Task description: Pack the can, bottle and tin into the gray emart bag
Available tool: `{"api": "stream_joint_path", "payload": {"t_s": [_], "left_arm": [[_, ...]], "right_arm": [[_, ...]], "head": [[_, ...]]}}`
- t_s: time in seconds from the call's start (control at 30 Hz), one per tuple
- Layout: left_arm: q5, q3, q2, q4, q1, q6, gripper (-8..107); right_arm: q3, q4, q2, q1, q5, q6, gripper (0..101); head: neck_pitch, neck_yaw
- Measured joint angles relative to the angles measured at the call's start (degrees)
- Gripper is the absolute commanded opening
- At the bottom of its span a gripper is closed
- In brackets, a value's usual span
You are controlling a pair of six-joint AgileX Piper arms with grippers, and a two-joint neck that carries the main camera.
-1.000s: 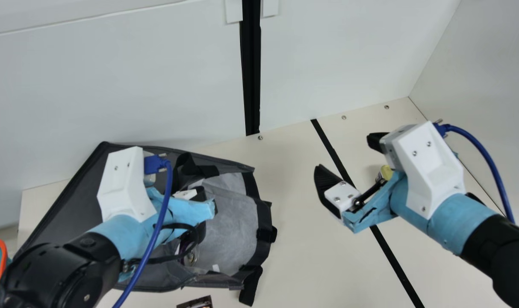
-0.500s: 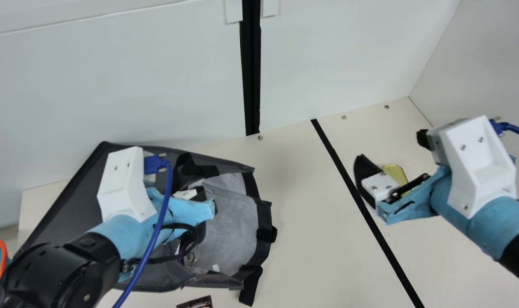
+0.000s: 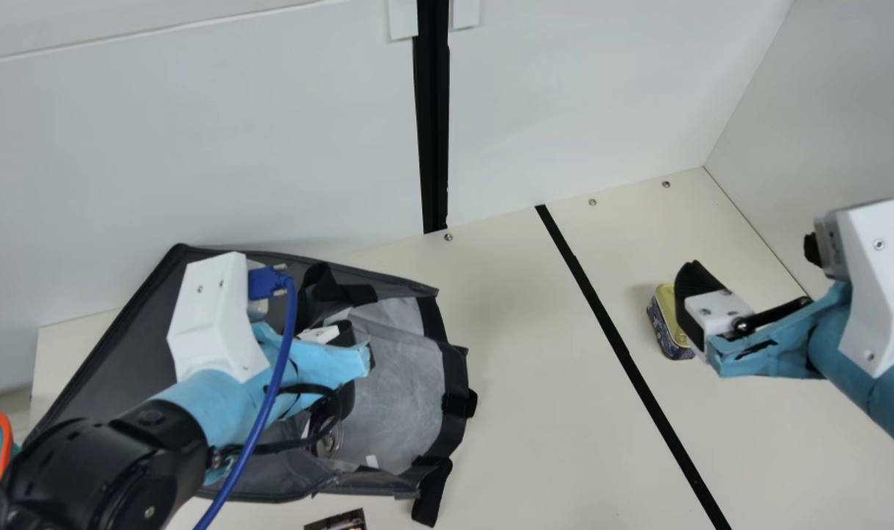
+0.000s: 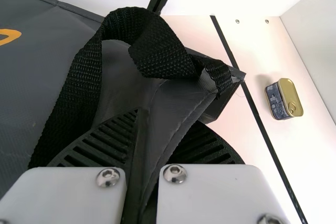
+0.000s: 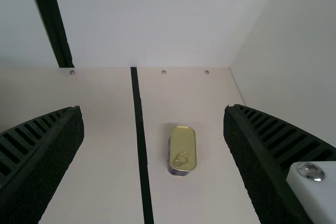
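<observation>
One gray bag [image 3: 399, 397] lies lower left, one can [image 3: 329, 442] inside; one tin [image 3: 666, 318] sits right of center. The left gripper [image 3: 328, 335] pinches the bag's edge; the right gripper [image 3: 752, 266], spread, has shifted rightward.

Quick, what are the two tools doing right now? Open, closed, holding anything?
Left tool: closed, pinching the edge of the bag.
Right tool: open and empty; the tin is nearby, not gripped.
</observation>
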Motion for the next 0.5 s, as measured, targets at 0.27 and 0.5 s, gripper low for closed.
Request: {"api": "stream_joint_path", "payload": {"t_s": [0.27, 0.5], "left_arm": [[0.0, 0.0, 0.0, 0.0, 0.0, 0.0, 10], [0.0, 0.0, 0.0, 0.0, 0.0, 0.0, 10]], "right_arm": [[-3.3, -5.1, 0.2, 0.0, 5.2, 4.9, 91], [-6.5, -9.4, 0.6, 0.8, 9.4, 8.7, 91]], "head": [[0.0, 0.0], [0.1, 0.1]]}}
